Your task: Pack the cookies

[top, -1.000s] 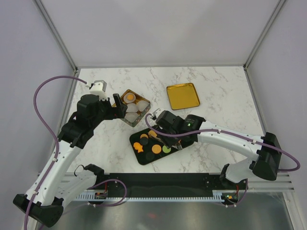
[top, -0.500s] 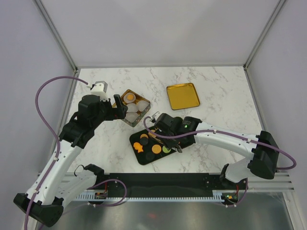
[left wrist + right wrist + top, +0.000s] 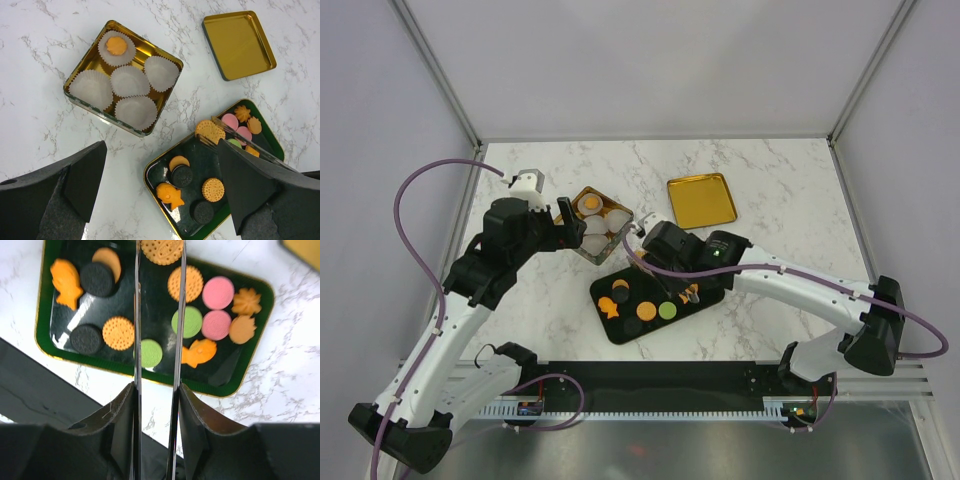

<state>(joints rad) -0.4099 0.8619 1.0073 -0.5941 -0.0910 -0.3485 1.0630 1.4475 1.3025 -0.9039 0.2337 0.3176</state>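
My right pincer (image 3: 160, 246) clamps a round orange cookie (image 3: 161, 254) by its edges, flat face up, no long axis, over the tray's (image 3: 227, 371) 12 o'clock rim. Remaining cookies (image 3: 218, 292) lie flat inside. Left pincer (image 3: 161, 145) apart.

1. The table (image 3: 40, 125) is white marble with thin grey veins.
2. The tray (image 3: 230, 372) is glossy black inside, with a dark green wall and a gold rim.
3. The cookies (image 3: 185, 283) on it are orange, pink, green and dark brown. The round orange ones carry a dotted pattern.
4. The held cookie (image 3: 161, 251) is orange and dotted too.
5. The tin (image 3: 143, 48) is shiny gold inside.
6. Its paper cups (image 3: 129, 81) are white and pleated. One holds a plain orange cookie (image 3: 116, 45).
7. The lid (image 3: 239, 45) is gold with a dark edge.
8. The left gripper (image 3: 161, 145) has matt black fingers (image 3: 82, 175).
9. The cables (image 3: 415, 180) are purple.
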